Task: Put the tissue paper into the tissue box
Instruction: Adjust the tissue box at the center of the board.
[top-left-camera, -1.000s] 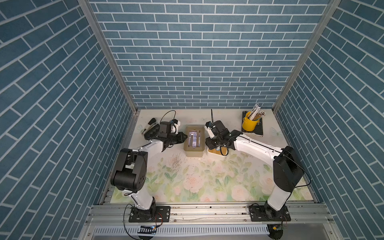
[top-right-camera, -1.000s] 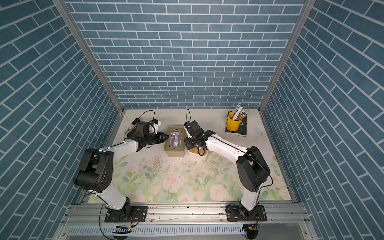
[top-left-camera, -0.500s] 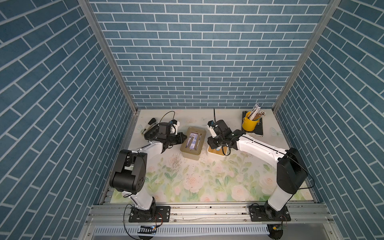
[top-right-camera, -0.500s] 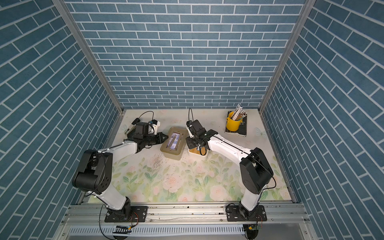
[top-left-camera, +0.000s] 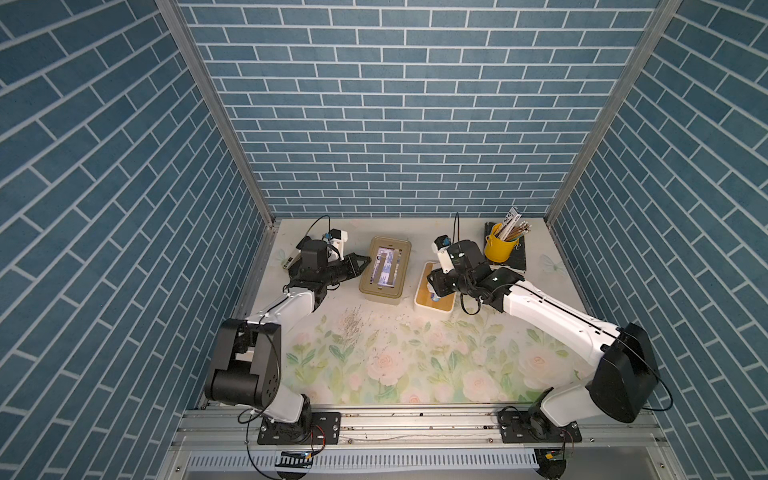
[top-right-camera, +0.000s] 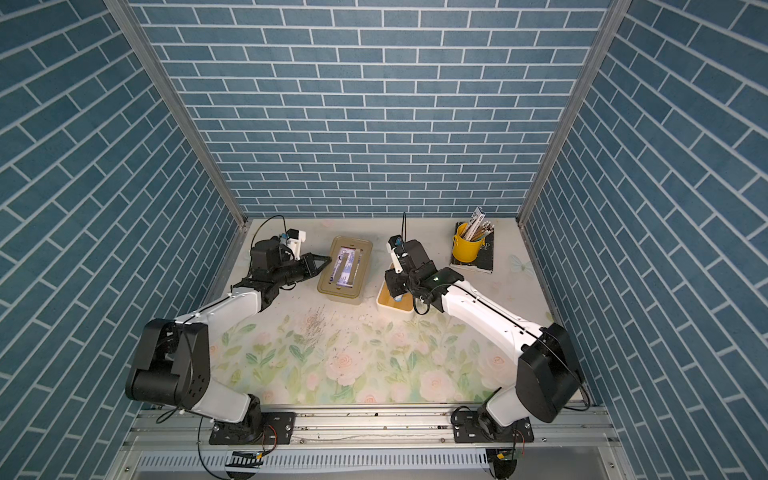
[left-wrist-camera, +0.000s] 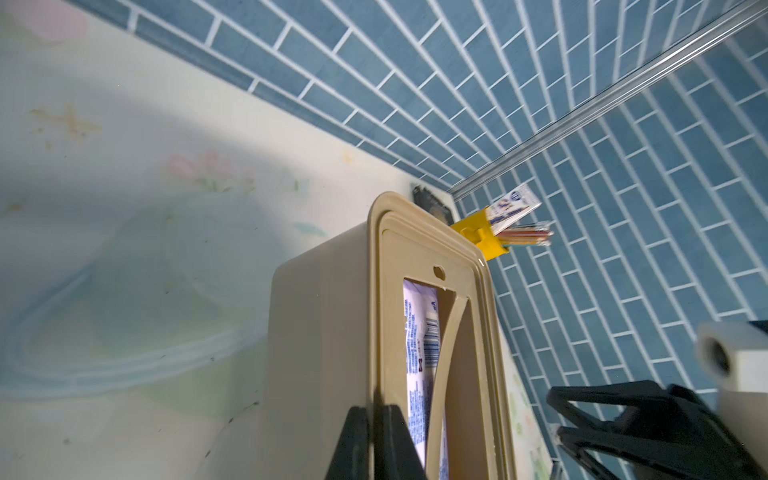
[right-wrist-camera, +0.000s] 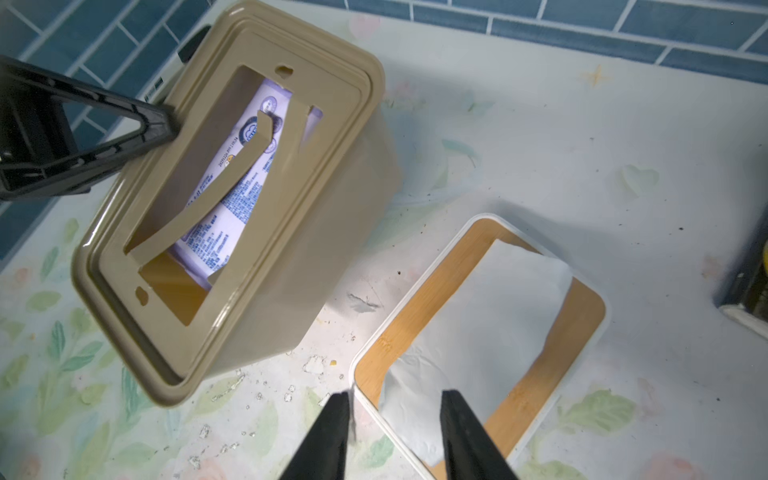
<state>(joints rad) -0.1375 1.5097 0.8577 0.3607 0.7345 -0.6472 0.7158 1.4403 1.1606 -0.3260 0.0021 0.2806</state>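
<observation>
Blue brick-patterned walls enclose a table under a pale floral cover. Far and left of centre, held up off the table, is the tan moulded-plastic tissue box, rectangular with rounded corners and a stepped rim. Its top is an open frame crossed by two tan straps.

Inside the box, seen through the frame, lies the tissue pack. It is a soft packet in a glossy white-and-lilac wrapper, printed with a round emblem and blocks of blue text too small to read.

The left gripper, a black claw reaching in low from the left, has its jaws closed thin on the box's left rim. In the left wrist view the rim runs between the two fingers.

Just right of the box, and apart from it, sits a shallow white-rimmed tray with a bamboo face. On it lies a white crumpled tissue sheet, matt and creased. The right gripper hangs over the near part of the tray with its jaws partly apart. One finger is outside the rim and the other above the sheet's edge; whether either touches cannot be told.

Grey crumbs dot the cover on the near side of the box. At the far right a yellow cup holds pencils and a printed sachet with unreadable lettering. It stands at the left end of a black book.
</observation>
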